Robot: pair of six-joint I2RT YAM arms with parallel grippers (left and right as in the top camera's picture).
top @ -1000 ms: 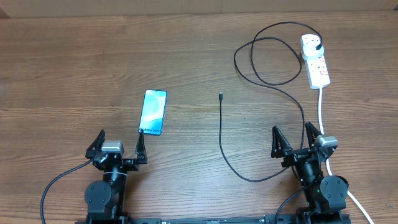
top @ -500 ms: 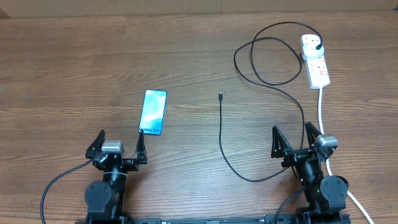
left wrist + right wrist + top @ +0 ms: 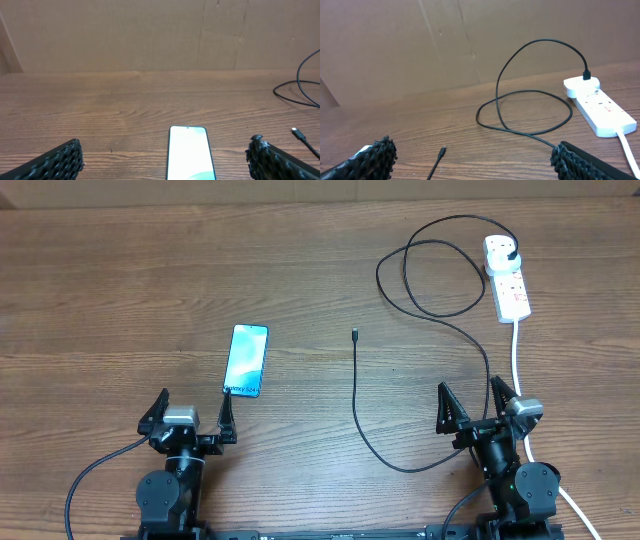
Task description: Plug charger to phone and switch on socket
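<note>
Held well above the table near the table's [image 3: 120, 270] front edge, both arms have jaws spread wide & hold nothing: left gripper [image 3: 195, 396] toward the front-left corner, right gripper [image 3: 468, 385] toward the front-right, neither touching any task item. The phone [image 3: 246, 361] lies flat, screen up & lit light blue, left of table ctr, just beyond the left gripper's right finger, long axis running roughly front-to-back w/ a slight tilt. In the left wrist view it shows btwn the two black ridged fingers [image 3: 55, 162], nearer the right one. The charger [image 3: 356, 395] is a thin black cable. Its small connector tip [image 3: 355, 334] lies free on the wood approx mid-table, well apart from the phone, not plugged in. From the tip the cable runs straight toward the front edge, curves right past the right gripper, climbs to the back-right, makes a loose loop & ends at a black plug [image 3: 512, 252] seated in the socket [image 3: 507, 278]. The socket, a white strip w/ red markings, lies near the back-right corner, its thick white cord [image 3: 517, 350] trailing toward the front edge beside the right arm. Switch position too small to tell. Right wrist view: loop, plug & strip ahead, cardboard wall [image 3: 395, 40] behind the table's back edge.
</note>
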